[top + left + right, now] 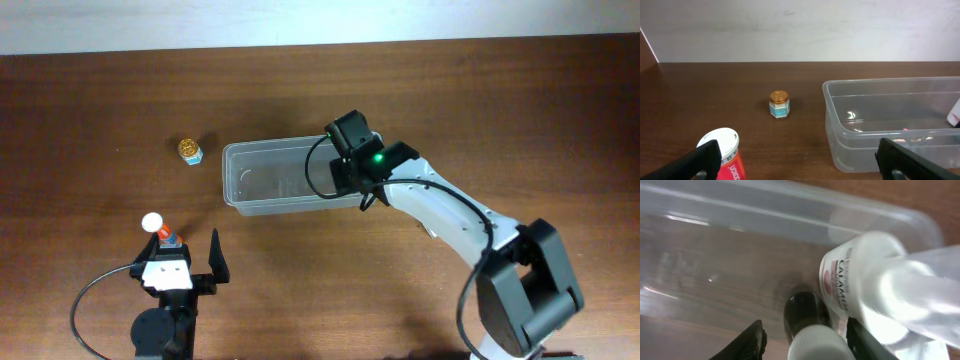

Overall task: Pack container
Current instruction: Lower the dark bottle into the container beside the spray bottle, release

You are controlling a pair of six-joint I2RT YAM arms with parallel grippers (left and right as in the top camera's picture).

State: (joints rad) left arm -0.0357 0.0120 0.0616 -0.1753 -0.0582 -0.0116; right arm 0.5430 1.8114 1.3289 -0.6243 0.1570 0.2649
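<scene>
Nearest, at the front of the table (480, 100): left claw (797, 150), fingers spread wide, nothing pinched. Just beside one finger, a red bottle (725, 157) with a white cap, upright, not yet gripped. Farther out on bare wood, well apart from both, a small jar (779, 103) with a gold lid, also upright. To the right of the jar and about level with it, the clear tub (840, 135), long side facing the arms, resting on the table near the middle. Over the tub's right end, reaching down inside: right claw (806, 332). Between its fingers, a white rounded thing (817, 345) with something dark just above, too blurred to name; cannot tell whether pinched or let go. Beside that, inside the tub, a white bottle (850, 280) with dark lettering.

Judged as mid-packing: at least one bottle in the tub, red bottle and jar out on the table. Looks like the placing step for the right arm, at or around the point of release. Next for that side: open fully if not so, then lift straight up past the rim without dragging the tub. Next for the left side: close in on the red bottle, centre it between the fingers, squeeze below the cap, carry over the near wall into the free left half
</scene>
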